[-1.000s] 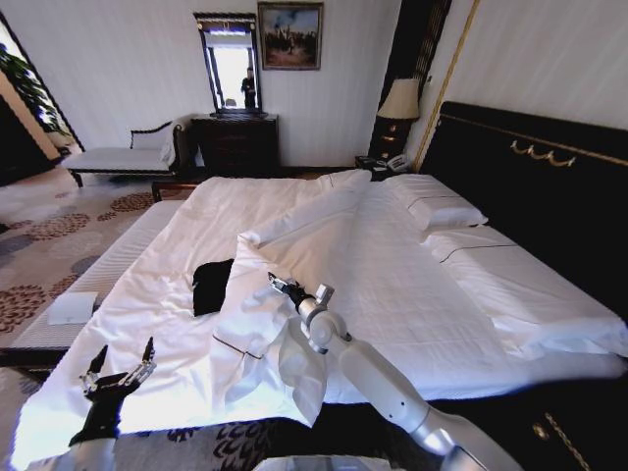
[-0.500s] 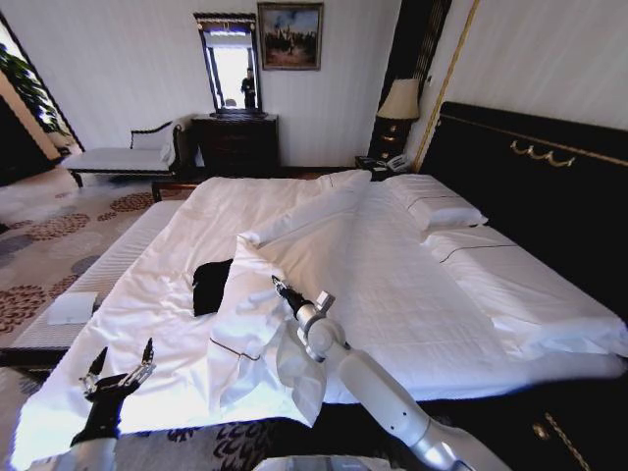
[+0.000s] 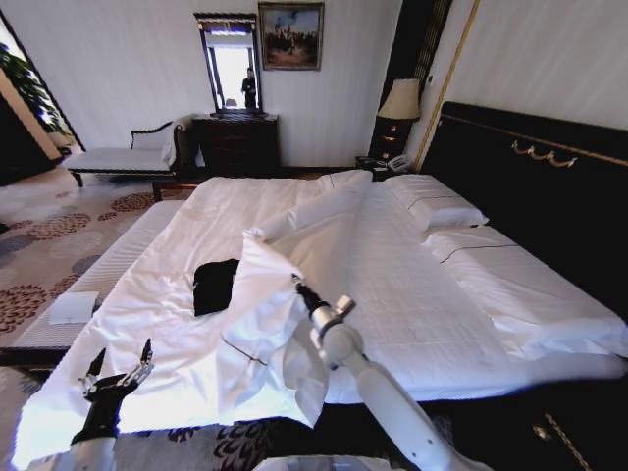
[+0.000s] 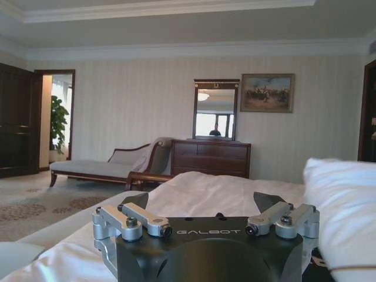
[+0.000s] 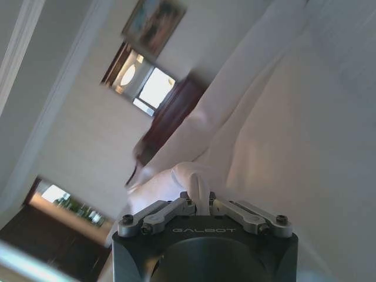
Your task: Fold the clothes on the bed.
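In the head view the right claw (image 3: 298, 286) sat just left of centre frame, its fingers pinched shut on a fold of the white duvet (image 3: 257, 294), which rose in a ridge beside it. The right wrist view showed the same pinch: white fabric (image 5: 197, 182) squeezed between the closed fingers (image 5: 176, 207). The black T-shirt (image 3: 213, 285) lay on the bed (image 3: 412, 294), left of the lifted fold and close against it. The left claw (image 3: 118, 365) hung at the lower left of the frame, over the bed's near corner, fingers spread apart and holding nothing. A small white towel (image 3: 73, 307) lay at the left edge.
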Controlling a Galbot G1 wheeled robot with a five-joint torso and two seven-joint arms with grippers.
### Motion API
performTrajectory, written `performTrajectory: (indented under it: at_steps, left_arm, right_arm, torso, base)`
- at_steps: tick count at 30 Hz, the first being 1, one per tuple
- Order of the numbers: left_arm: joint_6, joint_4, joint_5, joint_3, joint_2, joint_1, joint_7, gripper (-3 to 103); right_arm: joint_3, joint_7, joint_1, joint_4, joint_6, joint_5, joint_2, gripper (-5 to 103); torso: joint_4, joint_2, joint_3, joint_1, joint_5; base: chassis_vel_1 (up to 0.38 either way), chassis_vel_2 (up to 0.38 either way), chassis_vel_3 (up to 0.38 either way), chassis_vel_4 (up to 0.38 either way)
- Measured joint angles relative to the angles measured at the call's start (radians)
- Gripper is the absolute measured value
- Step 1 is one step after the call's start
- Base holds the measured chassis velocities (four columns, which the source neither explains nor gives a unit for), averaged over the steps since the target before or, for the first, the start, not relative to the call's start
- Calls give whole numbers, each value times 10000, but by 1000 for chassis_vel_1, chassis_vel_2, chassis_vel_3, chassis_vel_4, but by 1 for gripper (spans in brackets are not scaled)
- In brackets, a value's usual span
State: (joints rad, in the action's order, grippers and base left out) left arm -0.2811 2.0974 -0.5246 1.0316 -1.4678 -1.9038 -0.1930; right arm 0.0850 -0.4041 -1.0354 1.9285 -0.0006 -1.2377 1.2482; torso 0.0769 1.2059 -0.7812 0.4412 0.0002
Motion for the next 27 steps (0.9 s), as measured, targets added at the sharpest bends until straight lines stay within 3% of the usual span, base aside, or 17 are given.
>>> performTrajectory:
  at_steps: [11, 15, 19, 22, 25, 27]
  left_arm:
    - [15, 370, 291, -637, -148, 75, 6, 100]
    - [9, 546, 430, -847, -199, 35, 7, 100]
    - [-24, 634, 452, -971, -201, 13, 10, 100]
    - [-53, 659, 413, -1066, -136, 93, 40, 100]
    - [-64, 650, 396, -1154, -108, 139, 53, 100]
    - [-74, 534, 416, -1411, -100, 261, 64, 100]
  right_arm:
    - [3011, -741, -3586, 2773, -409, 452, -825, 2]
    - [3643, -1159, -4587, 3549, -422, 887, -759, 2]
    - [4055, -1832, -5222, 4199, -562, 1490, -423, 2]
    - [5087, -2861, -6236, 5152, -1138, 2233, -92, 2]
    - [5720, -3276, -6605, 5562, -1304, 2214, -75, 2]
    - [6885, -3804, -7026, 5811, -1475, 2034, -102, 2]
  torso:
    - [4, 1, 2, -1, 0]
    - [4, 2, 2, -1, 0]
    - [2, 1, 1, -1, 0]
    - [3, 1, 1, -1, -2]
    - [4, 2, 1, -1, -2]
    - [4, 2, 1, -2, -1]
  base:
    - [0, 0, 0, 0]
    - [0, 0, 0, 0]
    - [0, 0, 0, 0]
    - [0, 0, 0, 0]
    - [0, 0, 0, 0]
    - [0, 0, 0, 0]
